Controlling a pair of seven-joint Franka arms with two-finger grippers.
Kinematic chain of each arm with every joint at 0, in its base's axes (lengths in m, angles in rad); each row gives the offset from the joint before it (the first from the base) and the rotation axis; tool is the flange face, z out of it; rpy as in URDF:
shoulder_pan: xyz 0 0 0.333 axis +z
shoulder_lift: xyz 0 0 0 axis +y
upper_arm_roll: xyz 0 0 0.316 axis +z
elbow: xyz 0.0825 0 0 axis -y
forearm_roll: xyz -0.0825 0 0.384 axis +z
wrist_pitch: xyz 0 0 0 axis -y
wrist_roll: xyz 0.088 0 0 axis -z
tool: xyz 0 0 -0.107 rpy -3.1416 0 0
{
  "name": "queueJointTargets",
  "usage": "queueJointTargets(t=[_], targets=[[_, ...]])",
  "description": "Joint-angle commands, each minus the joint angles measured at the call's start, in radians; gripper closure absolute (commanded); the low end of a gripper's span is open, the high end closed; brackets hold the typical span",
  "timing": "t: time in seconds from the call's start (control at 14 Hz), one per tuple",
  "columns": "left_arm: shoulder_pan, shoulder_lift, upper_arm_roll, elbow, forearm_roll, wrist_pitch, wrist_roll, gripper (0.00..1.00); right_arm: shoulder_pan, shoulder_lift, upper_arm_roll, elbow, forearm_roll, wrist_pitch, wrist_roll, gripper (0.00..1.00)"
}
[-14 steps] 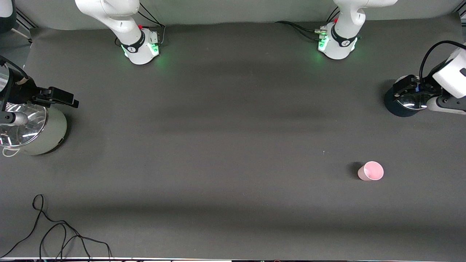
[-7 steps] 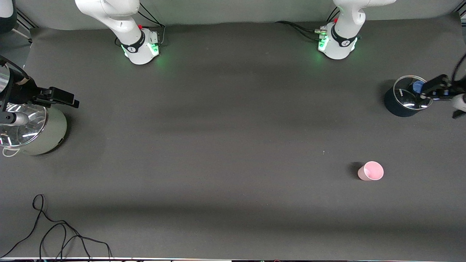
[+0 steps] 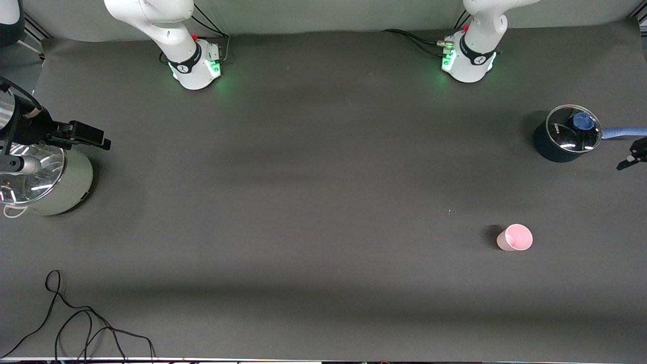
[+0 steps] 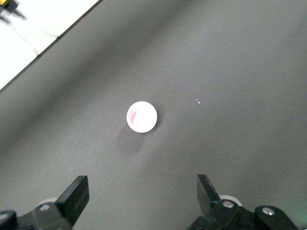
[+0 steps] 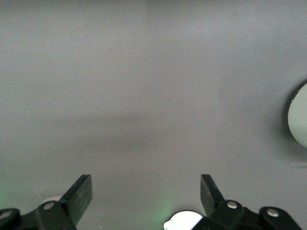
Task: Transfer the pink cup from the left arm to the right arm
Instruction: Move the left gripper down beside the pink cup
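Observation:
The pink cup (image 3: 514,237) stands upright on the dark table toward the left arm's end, nearer to the front camera than the dark pot. In the left wrist view it (image 4: 142,116) lies well apart from my left gripper (image 4: 142,191), which is open and empty high over the table. In the front view only a black part of that gripper (image 3: 633,155) shows at the edge, beside the dark pot. My right gripper (image 3: 88,136) is open and empty high over the table beside the pale pot at the right arm's end; its wrist view (image 5: 145,191) shows bare table between the fingers.
A dark pot with a glass lid (image 3: 566,134) and a blue handle (image 3: 624,132) stands at the left arm's end. A pale green pot with a glass lid (image 3: 48,177) stands at the right arm's end. A black cable (image 3: 76,323) lies near the front edge.
My left gripper has swung off the dark pot toward the table's end, almost out of the front view, uncovering the lid and blue handle. The right arm and the cup have not moved.

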Motion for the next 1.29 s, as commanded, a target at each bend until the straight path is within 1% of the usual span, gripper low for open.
queueJointTargets(t=[0.0,0.14,0.21,0.29,0.43,0.64,0.86,1.0,1.21], targets=[[0.1,0.124,-0.009,0.034,-0.16,-0.001,0.231,0.0,0.005,0.012,0.002,0.025,-0.015,-0.013,0.008,0.0],[0.133,0.216,-0.009,0.031,-0.283,-0.01,0.367,0.0,0.006,0.012,0.002,0.025,-0.015,-0.012,0.009,0.0],[0.156,0.256,-0.009,0.031,-0.312,-0.01,0.422,0.0,0.006,0.012,0.002,0.023,-0.015,-0.013,0.009,0.0],[0.163,0.295,-0.014,0.031,-0.322,-0.005,0.488,0.0,0.006,0.012,0.002,0.023,-0.015,-0.013,0.009,0.0],[0.167,0.374,-0.017,0.029,-0.39,-0.002,0.602,0.0,0.006,0.013,0.002,0.023,-0.015,-0.013,0.011,0.0],[0.188,0.494,-0.015,0.02,-0.57,-0.001,0.862,0.0,0.008,0.016,0.002,0.023,-0.013,-0.013,0.012,0.0],[0.206,0.627,-0.017,0.021,-0.686,-0.004,1.047,0.0,0.008,0.016,0.003,0.023,-0.015,-0.013,0.011,0.0],[0.205,0.681,-0.02,0.026,-0.733,0.001,1.121,0.0,0.008,0.016,0.002,0.023,-0.015,-0.013,0.011,0.0],[0.208,0.744,-0.032,0.055,-0.757,-0.001,1.168,0.0,0.008,0.015,0.003,0.022,-0.015,-0.013,0.011,0.0]])
